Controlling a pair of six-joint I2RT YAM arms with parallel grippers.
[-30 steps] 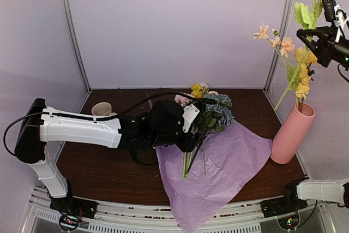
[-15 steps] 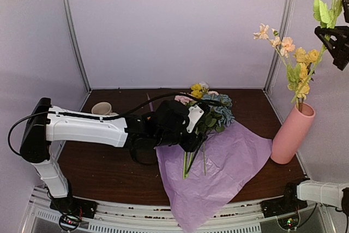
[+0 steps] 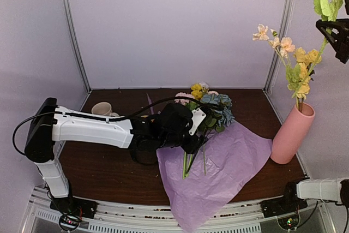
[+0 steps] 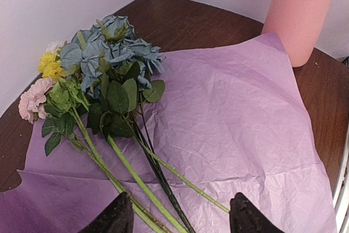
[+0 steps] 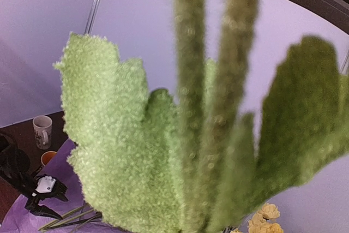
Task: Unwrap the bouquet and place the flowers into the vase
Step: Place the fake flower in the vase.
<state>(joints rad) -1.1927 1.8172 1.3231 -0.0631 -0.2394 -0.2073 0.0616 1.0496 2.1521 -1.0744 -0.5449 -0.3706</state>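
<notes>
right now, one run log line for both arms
left gripper: open over stems of loose flowers on lilac tissue paper | right gripper: shut on leafy flower stem above pink vase | vase holds peach and yellow blooms

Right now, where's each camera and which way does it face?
Top: above, behind the robot, looking down at the table; left arm, right arm show.
Left wrist: low over the paper, facing flowers and vase; its fingertips show.
Right wrist: high up, looking roughly level past blurred stems; own fingers hidden.
Shared: both wrist views show paper.
</notes>
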